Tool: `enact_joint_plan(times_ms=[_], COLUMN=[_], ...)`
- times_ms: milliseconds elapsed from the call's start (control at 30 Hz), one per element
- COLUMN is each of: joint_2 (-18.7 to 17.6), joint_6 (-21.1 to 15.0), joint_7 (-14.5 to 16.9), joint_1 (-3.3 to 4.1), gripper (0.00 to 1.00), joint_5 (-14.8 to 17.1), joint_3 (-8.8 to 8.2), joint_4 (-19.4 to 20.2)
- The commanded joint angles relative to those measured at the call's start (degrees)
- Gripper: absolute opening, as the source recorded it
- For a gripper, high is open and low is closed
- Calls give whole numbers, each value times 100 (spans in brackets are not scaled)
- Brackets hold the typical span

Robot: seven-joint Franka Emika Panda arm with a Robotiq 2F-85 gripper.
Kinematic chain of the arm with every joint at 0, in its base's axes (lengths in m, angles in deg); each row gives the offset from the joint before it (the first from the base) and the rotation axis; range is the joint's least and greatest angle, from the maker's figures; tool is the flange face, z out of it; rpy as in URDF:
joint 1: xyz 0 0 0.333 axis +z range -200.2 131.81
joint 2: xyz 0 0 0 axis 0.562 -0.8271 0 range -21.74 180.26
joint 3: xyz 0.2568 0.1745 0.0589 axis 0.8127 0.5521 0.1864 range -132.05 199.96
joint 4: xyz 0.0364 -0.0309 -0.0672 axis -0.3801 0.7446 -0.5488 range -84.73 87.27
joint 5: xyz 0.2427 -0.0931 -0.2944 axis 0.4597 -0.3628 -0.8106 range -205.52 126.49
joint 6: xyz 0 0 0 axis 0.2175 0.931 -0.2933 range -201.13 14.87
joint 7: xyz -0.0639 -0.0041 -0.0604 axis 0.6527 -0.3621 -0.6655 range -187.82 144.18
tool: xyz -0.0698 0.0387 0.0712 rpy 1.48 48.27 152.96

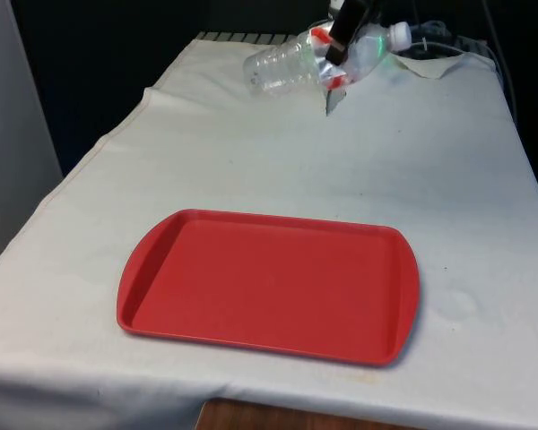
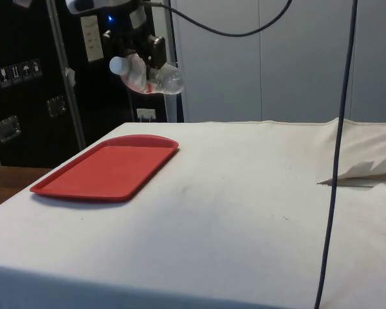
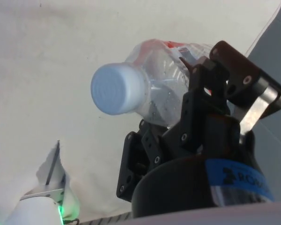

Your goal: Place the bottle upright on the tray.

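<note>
A clear plastic bottle (image 1: 282,64) with a white cap (image 1: 399,35) and a red label hangs on its side, well above the tray's far edge. My gripper (image 1: 337,55) is shut on its middle, with the cap pointing to the front view's right. In the side view the bottle (image 2: 161,77) is held by the gripper (image 2: 149,59) high above the far edge of the tray. The wrist view has the cap (image 3: 118,89) facing the camera and a black finger (image 3: 203,108) pressed on the bottle's body. The flat red tray (image 1: 161,269) lies bare near the front edge, well below the bottle.
Rumpled cloth (image 1: 435,64) lies at the far right corner behind the bottle. A black cable (image 2: 334,161) hangs down across the side view, beside a raised fold of cloth (image 2: 363,167). White cloth stretches beyond the tray.
</note>
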Motion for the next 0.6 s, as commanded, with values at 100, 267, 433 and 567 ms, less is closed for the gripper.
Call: enact_joint_plan(times_ms=[100, 267, 433, 567], joint_2=[23, -6, -57, -103], joint_6=[-138, -269, -516, -682], joint_7=[-63, -97, -97, -86], joint_1=[-11, -17, -17, -17], gripper=[34, 34, 34, 34], joint_5=[120, 223, 413, 527], joint_3=[-11, -34, -80, -109], joint_4=[11, -6, -46, -86])
